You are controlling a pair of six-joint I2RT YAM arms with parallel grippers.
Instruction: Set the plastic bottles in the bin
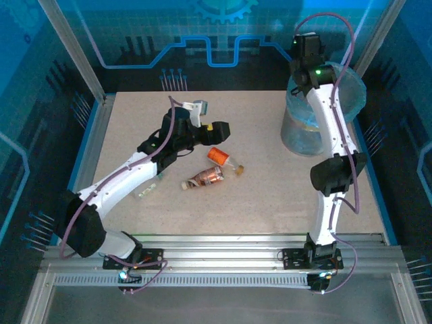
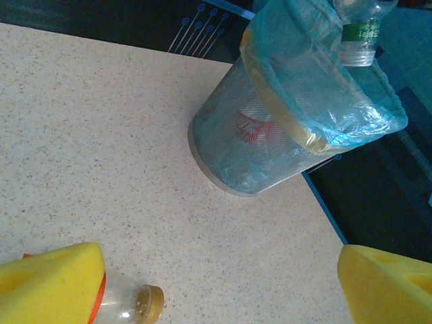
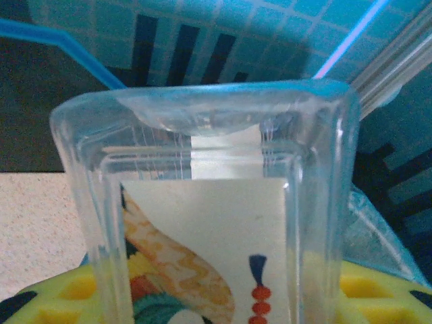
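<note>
- Nearest, by the worktop's (image 1: 270, 209) left side, a small clear bottle with green on it (image 1: 144, 193) lies half tucked beside the left arm.
- Toward the middle a copper-labelled bottle (image 1: 204, 178) lies on its side, and just beyond it an orange-labelled bottle (image 1: 223, 159) with a tan cap; the two are close, and I cannot tell if they touch.
- The left gripper (image 2: 219, 287) hangs over that orange-labelled bottle with its yellow pads (image 2: 47, 283) spread wide, grasping nothing; the bottle sits just beside one pad, not between the two.
- At the far right corner stands the bin (image 1: 317, 128), its pale blue liner folded over the rim; something red shows through its wall, probably a bottle already inside.
- Above the bin's far rim the right gripper (image 3: 216, 304) is clamped on a clear bottle (image 3: 216, 202) with a printed label, not yet let go.
- Judged from this, the task is well along: one bottle is about to drop, and three are left on the worktop.
</note>
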